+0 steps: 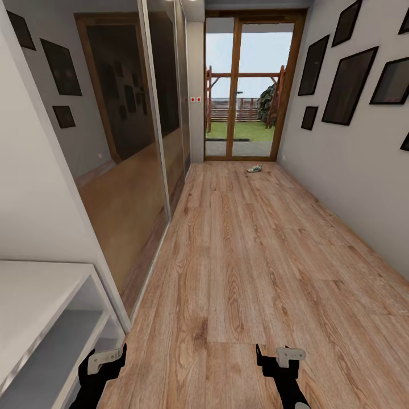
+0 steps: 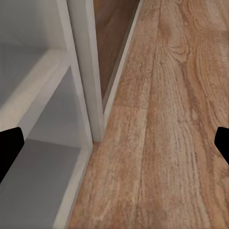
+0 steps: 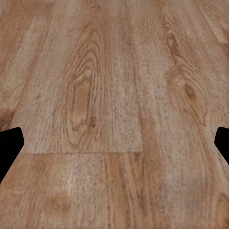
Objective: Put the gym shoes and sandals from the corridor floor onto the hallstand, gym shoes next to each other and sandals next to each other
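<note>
Both grippers, left (image 1: 102,363) and right (image 1: 278,359), spread wide and empty beside the hallstand (image 1: 51,307), a gym shoe (image 1: 254,168) lying far down the corridor floor (image 1: 250,267), seemingly the next drive-and-pick target.

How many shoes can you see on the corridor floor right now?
1: a small shoe-like item lies on the floor near the far glass door, too distant to identify. Others may be out of frame.

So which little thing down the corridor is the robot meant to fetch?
Look to the far end of the corridor, at the glass door onto the garden. On the wood floor just before it, slightly right of centre, lies a gym shoe, small at this distance. It is the one loose, pale object on those brown planks.
</note>
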